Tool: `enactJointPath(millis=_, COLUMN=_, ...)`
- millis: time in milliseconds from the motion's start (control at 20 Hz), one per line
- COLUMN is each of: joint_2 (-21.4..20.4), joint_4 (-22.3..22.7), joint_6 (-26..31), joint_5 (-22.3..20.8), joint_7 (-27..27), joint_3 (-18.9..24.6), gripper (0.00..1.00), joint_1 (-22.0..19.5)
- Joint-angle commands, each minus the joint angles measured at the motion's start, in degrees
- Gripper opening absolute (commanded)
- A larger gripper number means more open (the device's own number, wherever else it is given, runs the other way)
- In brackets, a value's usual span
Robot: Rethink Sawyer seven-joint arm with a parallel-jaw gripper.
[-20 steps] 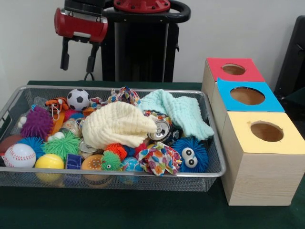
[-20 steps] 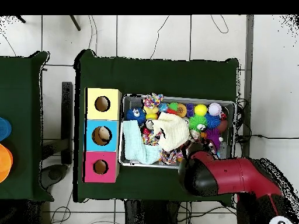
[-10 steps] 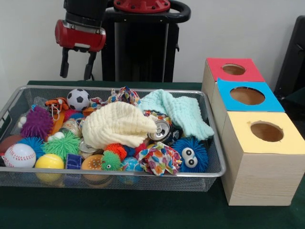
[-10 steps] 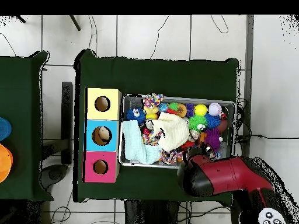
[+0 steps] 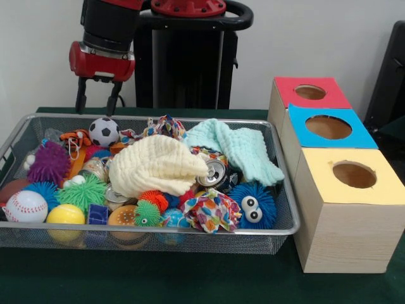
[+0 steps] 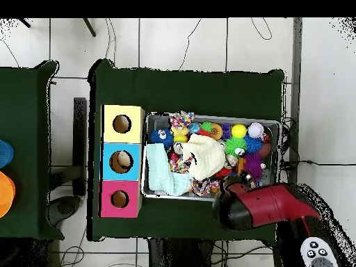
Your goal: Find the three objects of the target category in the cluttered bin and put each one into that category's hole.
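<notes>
Your gripper (image 5: 96, 101) hung empty, jaws spread, above the far edge of the bin (image 5: 190, 235). You had nothing visibly delivered to the hole (image 5: 310, 92); all three picks apparently remained.

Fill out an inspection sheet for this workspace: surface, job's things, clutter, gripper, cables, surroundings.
Surface: dark green cloth-covered table.
Job's things: silver wire-mesh bin, full; round hole in the red-topped pale wooden box, nothing seen inside.
Clutter: cream knitted cloth on top, mint knitted cloth, crushed silver can, soccer ball, baseball, blue spiky toy with eyes.
Gripper: black-fingered gripper open, empty, above the bin's far rim.
Cables: several on the white tiled floor.
Surroundings: blue-topped box, yellow-topped box.
</notes>
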Motion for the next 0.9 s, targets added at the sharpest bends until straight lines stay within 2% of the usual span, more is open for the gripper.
enactJointPath(millis=50, joint_2=1.7, joint_4=-4.48, joint_6=-2.15, joint_5=-0.56, joint_7=2.19, joint_3=0.85, gripper=1.0, joint_1=-2.92)
enactJointPath(millis=300, joint_2=-0.1, joint_4=-6.0, joint_6=-1.19, joint_5=-1.53, joint_7=0.29, joint_3=1.44, gripper=1.0, joint_1=-2.8)
enactJointPath(millis=500, joint_2=0.44, joint_4=-5.88, joint_6=-1.49, joint_5=-1.02, joint_7=-0.19, joint_3=2.5, gripper=1.0, joint_1=-3.95)
enactJointPath(millis=700, joint_2=2.29, joint_4=-6.89, joint_6=-1.37, joint_5=-2.07, joint_7=2.5, joint_3=0.31, gripper=1.0, joint_1=-1.91)
enactJointPath(millis=900, joint_2=4.57, joint_4=-7.81, joint_6=-6.87, joint_5=-3.41, joint_7=5.89, joint_3=-1.08, gripper=1.0, joint_1=-0.59)
